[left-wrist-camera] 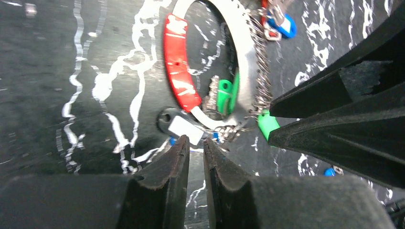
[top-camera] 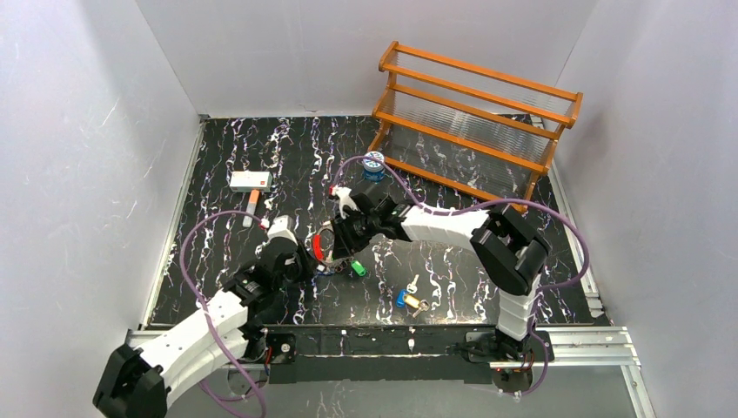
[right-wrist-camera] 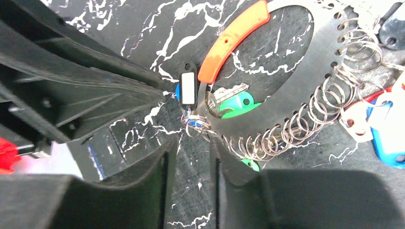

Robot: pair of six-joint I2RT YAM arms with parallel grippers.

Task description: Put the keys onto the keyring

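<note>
The keyring [top-camera: 324, 246], a flat silvery ring with a red segment and small wire loops along its edge, lies on the black marbled table between both grippers. In the left wrist view the keyring [left-wrist-camera: 241, 62] has a green key [left-wrist-camera: 224, 93] inside it and a white tag [left-wrist-camera: 184, 130] at its near edge. My left gripper [left-wrist-camera: 196, 143] stands just short of that tag, jaws a narrow gap apart, nothing between them. My right gripper [right-wrist-camera: 191, 148] is open beside the keyring [right-wrist-camera: 329, 52], gripping nothing. A blue key [top-camera: 400, 299], a yellow key [top-camera: 415, 304] and a silver key [top-camera: 412, 283] lie loose to the right.
A wooden rack [top-camera: 474, 113] stands at the back right, with a small blue tin [top-camera: 373, 165] in front of it. A white box [top-camera: 250, 180] lies at the back left. White walls close in the table on three sides.
</note>
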